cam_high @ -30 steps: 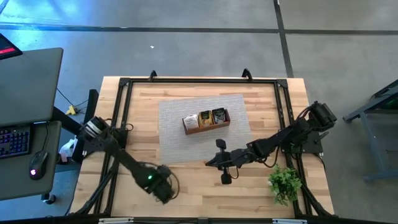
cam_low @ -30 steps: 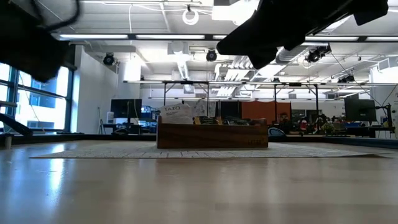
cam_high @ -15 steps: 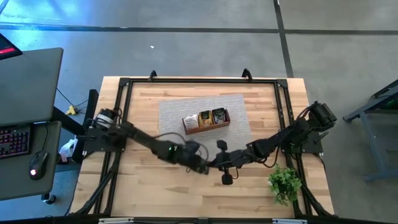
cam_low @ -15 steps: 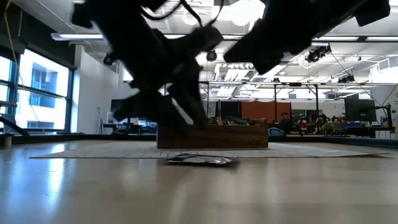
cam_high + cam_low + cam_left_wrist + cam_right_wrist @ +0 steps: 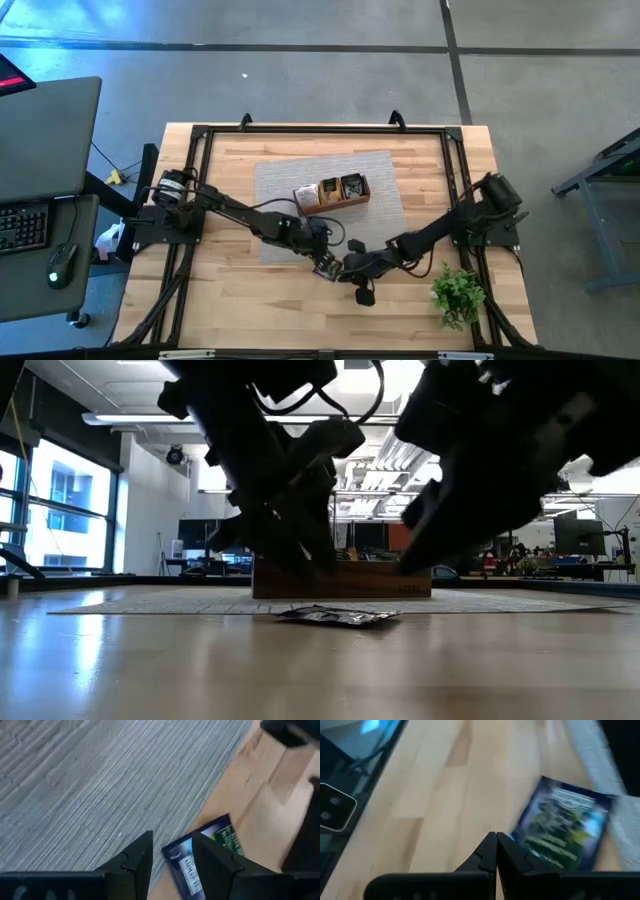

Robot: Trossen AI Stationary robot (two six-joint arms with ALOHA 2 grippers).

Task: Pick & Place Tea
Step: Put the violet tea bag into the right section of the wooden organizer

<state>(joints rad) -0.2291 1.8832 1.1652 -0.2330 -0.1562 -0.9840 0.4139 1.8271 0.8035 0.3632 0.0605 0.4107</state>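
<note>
- The room behind is a wide open office with ceiling strip lights, tall windows on one side and monitors on distant desks; a grey concrete floor point(image 5: 300, 70) surrounds the workstation.
- The tabletop point(image 5: 230, 310) is pale wood inside a black frame, with a grey woven mat point(image 5: 275, 180) across its middle.
- A side desk point(image 5: 40, 130) with a keyboard and mouse stands off the left arm's side.
- A brown wooden tray point(image 5: 331, 193) sits on the mat, with tea sachets standing in its compartments.
- A small green plant point(image 5: 457, 296) stands at the near corner on the right arm's side.
- The left gripper point(image 5: 318, 243) hangs low at the mat's near edge, fingers spread apart point(image 5: 137, 857).
- The right gripper point(image 5: 348, 268) is just beside it over bare wood, fingers pressed together point(image 5: 492, 851).
- One dark tea sachet point(image 5: 327, 267) lies flat where mat meets wood, between the two grippers and held by neither.
</note>
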